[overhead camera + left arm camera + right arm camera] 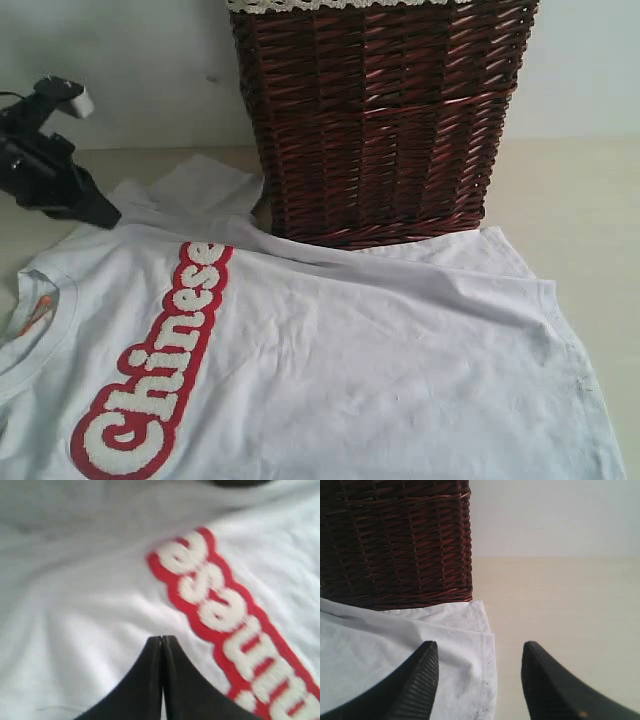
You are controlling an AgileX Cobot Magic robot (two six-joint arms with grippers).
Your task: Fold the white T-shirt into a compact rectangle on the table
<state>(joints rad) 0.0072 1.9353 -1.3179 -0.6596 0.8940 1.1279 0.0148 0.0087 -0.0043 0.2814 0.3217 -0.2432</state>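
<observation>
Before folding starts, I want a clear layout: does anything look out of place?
The wicker basket crowds the far edge of the white T-shirt, touching or pinning it; cloth ripples there and one sleeve lies bunched beside the basket.

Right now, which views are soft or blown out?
Exterior view: mildly hazy, the shirt pale but not blown out, and its lettering still reads. Left wrist view: cloth blurred, lettering edges smeared, but the shut left gripper fairly sharp. Right wrist view: sharpest, basket weave and the ridges on the open right gripper crisp, light even, no glare.
</observation>
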